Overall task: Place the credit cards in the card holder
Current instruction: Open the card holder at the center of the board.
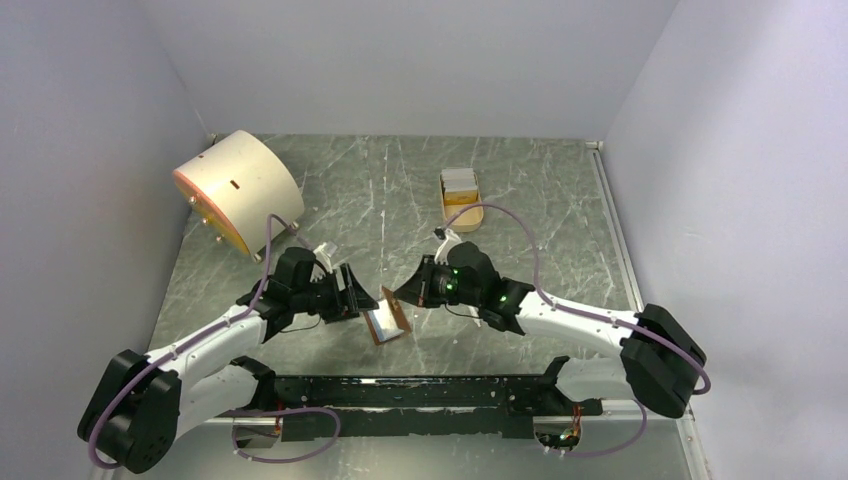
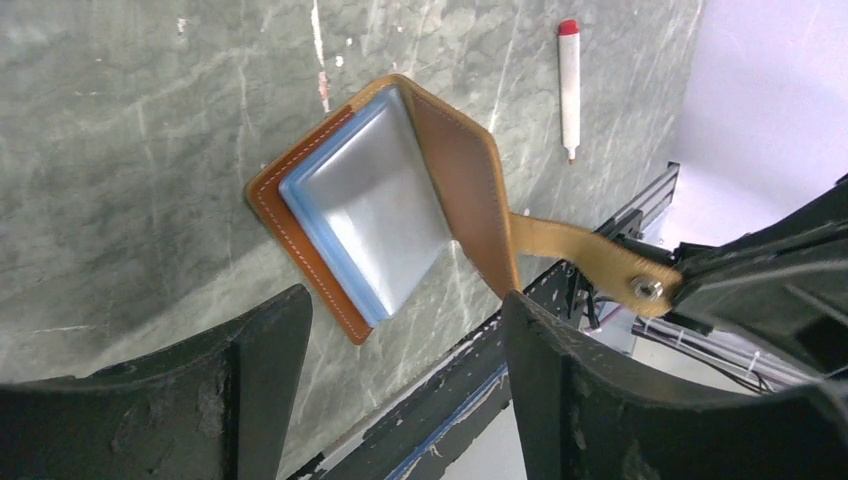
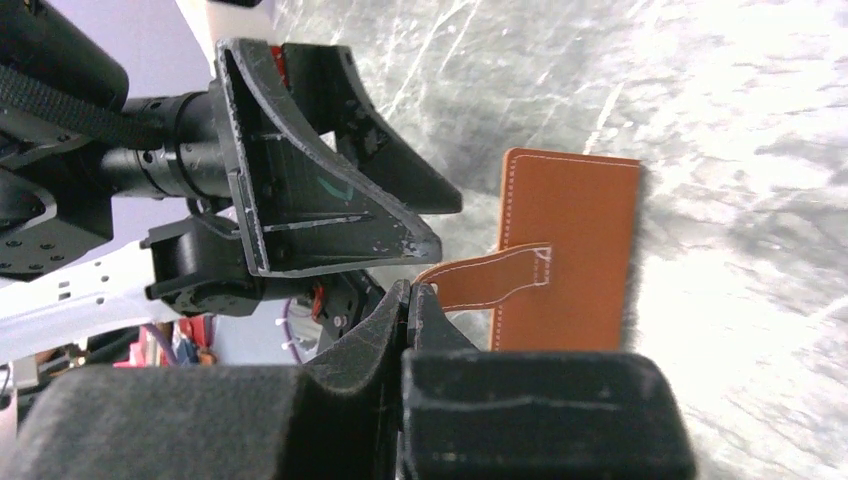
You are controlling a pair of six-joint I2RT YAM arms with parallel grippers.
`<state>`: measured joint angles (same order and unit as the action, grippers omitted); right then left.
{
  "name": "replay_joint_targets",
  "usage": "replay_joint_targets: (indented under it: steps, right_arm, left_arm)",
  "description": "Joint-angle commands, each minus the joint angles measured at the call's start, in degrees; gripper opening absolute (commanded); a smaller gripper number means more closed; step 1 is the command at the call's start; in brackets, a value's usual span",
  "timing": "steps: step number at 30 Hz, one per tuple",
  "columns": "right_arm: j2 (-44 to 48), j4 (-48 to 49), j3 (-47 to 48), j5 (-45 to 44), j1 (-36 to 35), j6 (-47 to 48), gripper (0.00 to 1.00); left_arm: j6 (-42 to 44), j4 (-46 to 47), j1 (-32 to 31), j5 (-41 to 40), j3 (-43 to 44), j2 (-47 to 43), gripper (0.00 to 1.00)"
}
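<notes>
While the right gripper (image 3: 410, 300) pinches the snap tab (image 3: 490, 275) of the opened card holder (image 2: 380, 210), the left gripper (image 2: 400, 310) gapes empty; the credit cards (image 1: 459, 180) lie in a tray (image 1: 463, 220), seemingly none loaded.

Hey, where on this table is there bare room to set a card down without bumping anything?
Bare grey marble tabletop lies between the big cream drum and the tan oval tray, and from that tray to the right wall. Crowded: the near middle, where the open left gripper meets the right gripper shut on the brown leather wallet.
</notes>
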<state>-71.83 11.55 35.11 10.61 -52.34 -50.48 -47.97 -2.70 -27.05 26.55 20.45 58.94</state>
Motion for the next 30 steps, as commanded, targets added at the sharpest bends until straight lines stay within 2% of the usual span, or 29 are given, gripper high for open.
replay_joint_targets:
  steps: [1, 5, 10, 30]
  right_arm:
    - [3.3, -3.5, -2.1, -2.8, 2.7, 1.6, 0.00]
    - [4.9, -4.7, -5.0, -1.2, 6.7, 2.2, 0.00]
    - [6.1, -5.8, -7.1, 0.0, 9.9, 3.4, 0.00]
    - [6.7, -7.7, -11.2, -0.5, 14.5, 5.3, 0.00]
  left_arm:
    - [1.5, -2.7, 0.4, -3.4, 1.0, -0.2, 0.73]
    - [1.3, -3.1, 0.4, -3.6, 0.7, 0.2, 0.70]
    - [1.4, 0.7, 0.4, -0.5, -0.1, 2.5, 0.72]
    - [1.5, 3.8, 0.4, -0.1, 0.3, 8.7, 0.78]
